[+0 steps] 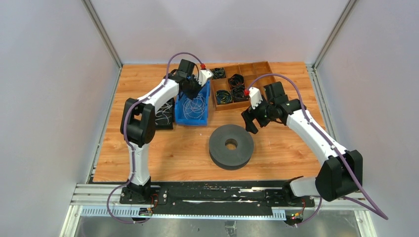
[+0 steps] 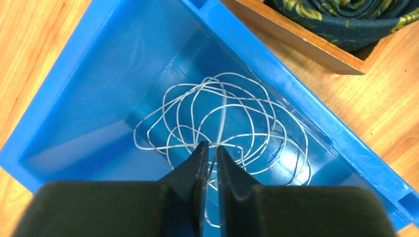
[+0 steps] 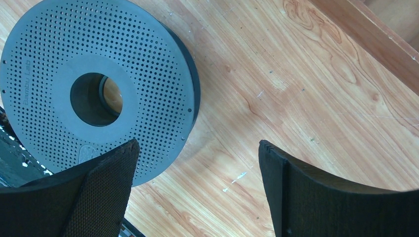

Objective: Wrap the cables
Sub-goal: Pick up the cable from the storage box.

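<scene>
The cables (image 2: 223,113) are hair-thin whitish wire lying in loose loops on the floor of a blue bin (image 2: 74,89). My left gripper (image 2: 211,145) reaches down into the bin, and its jaws are shut on one strand that runs up between the fingertips. From above, the left gripper (image 1: 193,91) sits over the blue bin (image 1: 191,123) with the cables (image 1: 196,106) below it. My right gripper (image 1: 250,121) is open and empty, hovering over bare table just right of a grey spool (image 1: 231,146). In its own view the right gripper (image 3: 197,145) frames wood, with the spool (image 3: 49,59) at left.
A wooden tray (image 1: 258,67) with small black coils stands at the back, right of the bin; its edge shows in the left wrist view (image 2: 306,44) and the right wrist view (image 3: 375,34). A black tray (image 1: 164,114) holding white wire lies left of the bin.
</scene>
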Motion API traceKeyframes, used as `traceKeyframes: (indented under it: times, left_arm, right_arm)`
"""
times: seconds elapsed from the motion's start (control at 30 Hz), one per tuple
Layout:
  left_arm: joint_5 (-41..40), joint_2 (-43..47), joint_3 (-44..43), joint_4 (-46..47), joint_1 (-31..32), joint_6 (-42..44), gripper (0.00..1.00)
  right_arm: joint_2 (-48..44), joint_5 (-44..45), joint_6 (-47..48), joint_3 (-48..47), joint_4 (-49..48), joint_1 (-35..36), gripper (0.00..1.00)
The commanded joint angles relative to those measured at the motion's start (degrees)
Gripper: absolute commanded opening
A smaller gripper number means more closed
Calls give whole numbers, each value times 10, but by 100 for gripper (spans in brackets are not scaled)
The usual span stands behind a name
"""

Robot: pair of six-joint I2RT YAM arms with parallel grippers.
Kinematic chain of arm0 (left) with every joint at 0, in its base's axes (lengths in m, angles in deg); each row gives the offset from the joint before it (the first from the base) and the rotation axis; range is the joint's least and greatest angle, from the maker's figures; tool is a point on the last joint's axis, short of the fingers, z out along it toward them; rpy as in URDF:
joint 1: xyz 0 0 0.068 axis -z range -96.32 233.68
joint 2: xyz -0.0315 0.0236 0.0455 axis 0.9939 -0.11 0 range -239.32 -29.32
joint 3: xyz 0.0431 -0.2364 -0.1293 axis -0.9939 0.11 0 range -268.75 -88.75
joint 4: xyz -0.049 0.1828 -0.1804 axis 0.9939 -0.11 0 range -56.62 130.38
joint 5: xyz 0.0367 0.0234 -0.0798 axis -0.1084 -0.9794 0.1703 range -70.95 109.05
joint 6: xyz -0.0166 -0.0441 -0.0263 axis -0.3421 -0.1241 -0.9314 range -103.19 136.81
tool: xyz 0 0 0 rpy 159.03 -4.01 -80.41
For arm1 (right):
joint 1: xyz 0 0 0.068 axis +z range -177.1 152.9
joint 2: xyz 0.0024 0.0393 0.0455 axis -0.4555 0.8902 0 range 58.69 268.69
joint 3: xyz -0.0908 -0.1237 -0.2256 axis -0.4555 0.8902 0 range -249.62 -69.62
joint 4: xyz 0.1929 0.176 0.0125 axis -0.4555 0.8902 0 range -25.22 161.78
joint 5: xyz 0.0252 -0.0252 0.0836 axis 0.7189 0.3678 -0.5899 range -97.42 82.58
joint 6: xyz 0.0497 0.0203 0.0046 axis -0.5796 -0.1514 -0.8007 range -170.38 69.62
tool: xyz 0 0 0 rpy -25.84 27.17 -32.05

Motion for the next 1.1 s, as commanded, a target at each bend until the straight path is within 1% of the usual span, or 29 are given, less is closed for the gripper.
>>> traceKeyframes:
  times: [0.0,0.07,0.17,0.33,0.43,0.6,0.83,0.97,1.03,1.07]
  left_arm:
    - [22,32,-12,-23,3,-2,7]
    - [20,54,-9,-28,3,1,1]
    - [17,92,-7,-38,2,2,0]
    - [26,186,3,-38,0,-12,0]
    - [43,242,6,-36,0,-29,0]
    - [81,332,-5,-23,0,-71,0]
    - [175,424,-42,21,0,-195,0]
    - [203,447,-69,45,0,-266,0]
    - [243,458,-70,66,0,-310,0]
    - [253,461,-66,74,0,-332,0]
  right_arm:
    - [11,-3,-1,9,1,-8,89]
    - [13,-6,-3,7,1,-8,89]
    - [10,-6,-8,2,1,-8,88]
    - [-1,-12,-6,-26,2,-8,88]
    - [-3,-33,1,-63,6,-7,88]
    - [9,-103,-19,-174,18,-6,88]
    - [49,-219,-94,-345,3,1,88]
    - [67,-249,-138,-407,-40,16,88]
    - [75,-277,-176,-431,-86,31,89]
    - [75,-289,-180,-435,-97,36,90]
